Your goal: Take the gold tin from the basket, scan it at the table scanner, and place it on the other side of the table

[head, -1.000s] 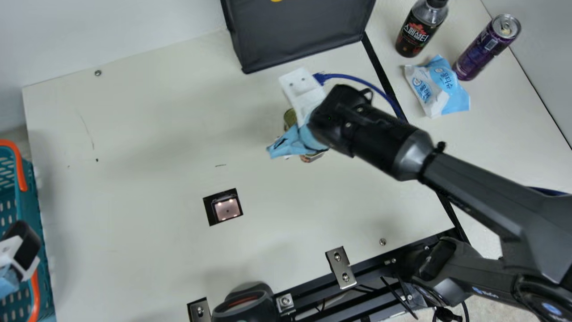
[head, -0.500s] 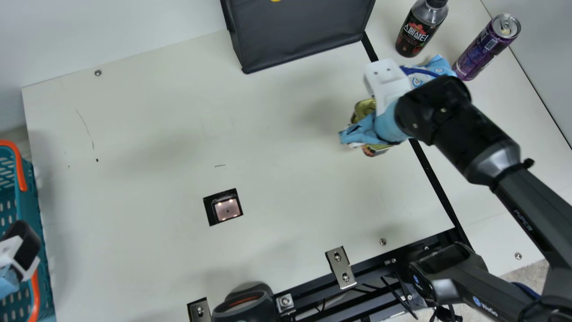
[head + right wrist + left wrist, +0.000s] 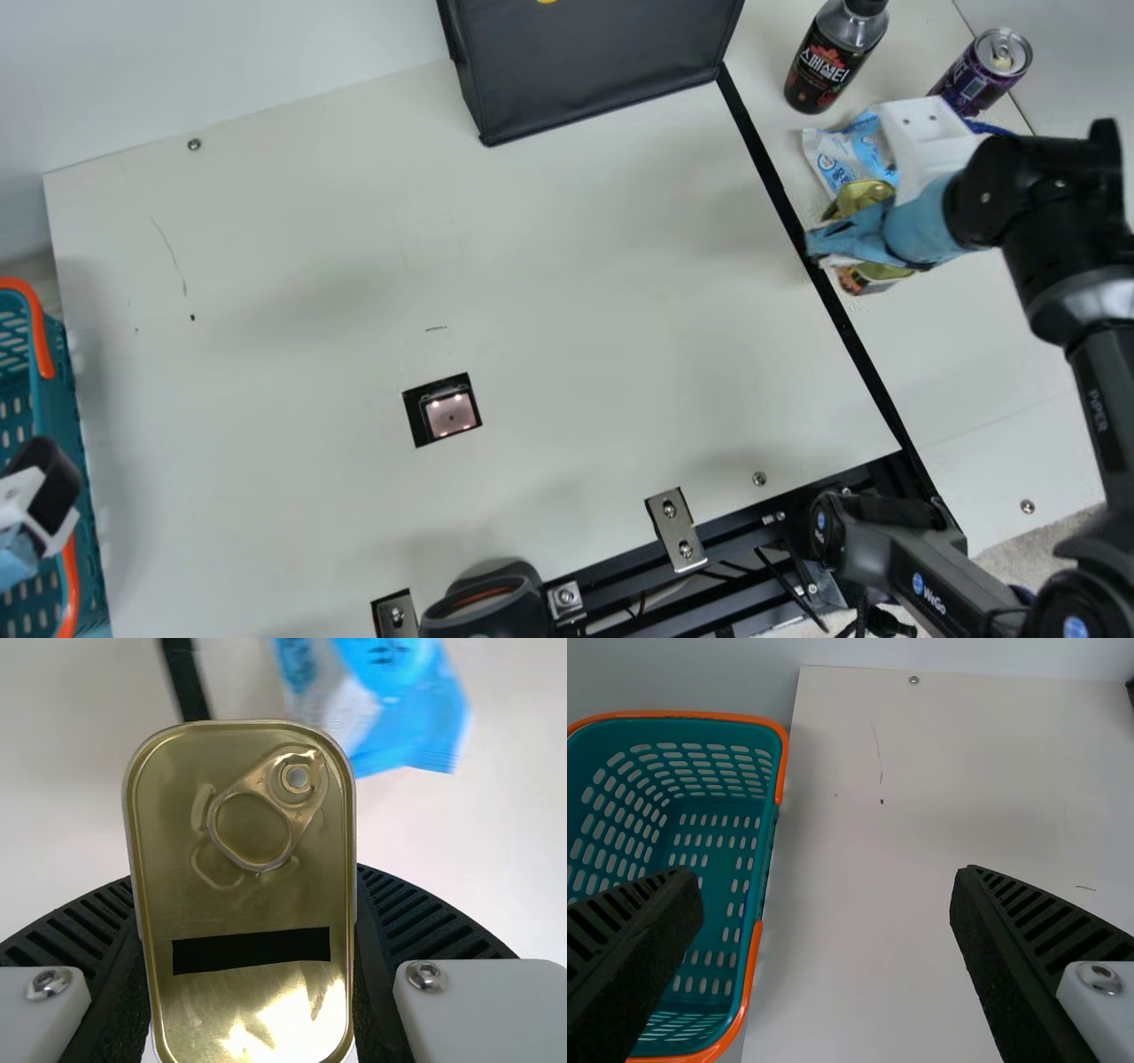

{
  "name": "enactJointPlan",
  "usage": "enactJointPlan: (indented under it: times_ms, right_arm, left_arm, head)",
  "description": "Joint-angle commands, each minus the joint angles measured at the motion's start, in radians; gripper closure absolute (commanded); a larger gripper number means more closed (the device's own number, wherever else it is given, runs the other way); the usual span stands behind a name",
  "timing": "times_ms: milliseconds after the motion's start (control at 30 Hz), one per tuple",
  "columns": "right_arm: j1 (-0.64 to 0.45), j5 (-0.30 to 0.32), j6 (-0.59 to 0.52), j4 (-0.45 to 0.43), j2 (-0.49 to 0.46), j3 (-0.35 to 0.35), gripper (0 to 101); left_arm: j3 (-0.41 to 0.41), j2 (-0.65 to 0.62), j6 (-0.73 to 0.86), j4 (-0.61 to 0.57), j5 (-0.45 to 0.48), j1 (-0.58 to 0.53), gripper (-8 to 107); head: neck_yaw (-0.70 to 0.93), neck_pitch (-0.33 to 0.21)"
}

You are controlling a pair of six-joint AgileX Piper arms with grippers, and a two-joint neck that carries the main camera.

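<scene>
Fingers of our right gripper are clamped on the two sides of the gold tin, its pull-ring lid facing our wrist camera. We have the tin at the right of the table, just past the black strip and beside the blue-and-white packet, well apart from the scanner. Our left gripper hangs by the teal basket, its fingers spread wide with nothing between them.
</scene>
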Motion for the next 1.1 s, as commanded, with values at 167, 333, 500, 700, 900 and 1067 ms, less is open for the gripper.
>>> enactJointPlan:
  times_ms: [167, 333, 500, 700, 900, 1067]
  right_arm:
    - [-0.227, -0.011, -0.177, 0.037, 0.047, -0.038, 101]
    - [-0.315, -0.026, -0.26, 0.051, 0.082, -0.062, 101]
    - [-0.379, -0.049, -0.329, 0.057, 0.118, -0.08, 101]
    - [-0.427, -0.089, -0.403, 0.06, 0.171, -0.095, 101]
    - [-0.455, -0.139, -0.477, 0.073, 0.238, -0.115, 101]
    - [-0.471, -0.172, -0.546, 0.096, 0.294, -0.133, 101]
  left_arm:
    - [0.0, 0.0, 0.0, 0.0, 0.0, 0.0, 9]
    - [0.0, 0.0, 0.0, 0.0, 0.0, 0.0, 9]
    - [0.0, 0.0, 0.0, 0.0, 0.0, 0.0, 9]
    - [0.0, 0.0, 0.0, 0.0, 0.0, 0.0, 9]
    - [0.0, 0.0, 0.0, 0.0, 0.0, 0.0, 9]
    - [0.0, 0.0, 0.0, 0.0, 0.0, 0.0, 9]
  head:
    - [-0.002, -0.029]
    - [-0.002, -0.029]
    - [-0.002, -0.029]
    - [-0.002, -0.029]
    - [-0.002, -0.029]
    - [-0.002, -0.029]
